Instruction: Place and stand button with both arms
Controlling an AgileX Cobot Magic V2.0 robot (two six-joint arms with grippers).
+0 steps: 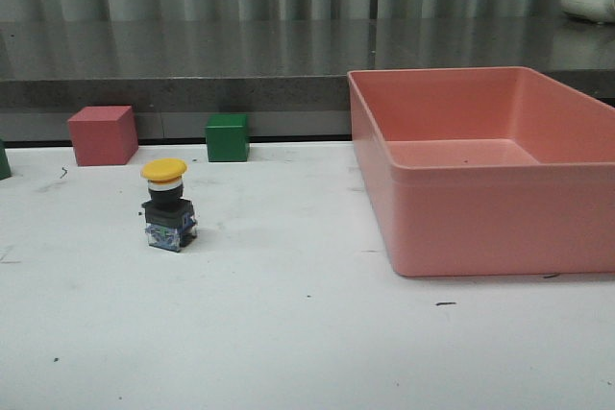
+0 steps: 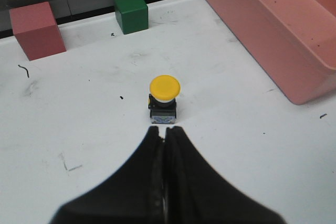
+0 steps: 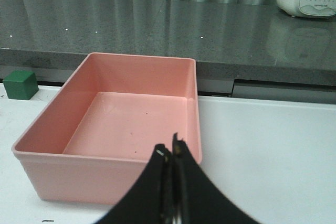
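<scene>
Left pincer pressed together, empty, just short of the button. Button upright on the table, cap up, so standing looks done. Right pincer together, empty, over the bin. Cubes farther back.

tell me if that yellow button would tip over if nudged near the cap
Probably: the button stands upright with its wide yellow cap above a small square base, so it looks top-heavy. It looks rigid. On its side, the round cap might let it roll.
</scene>
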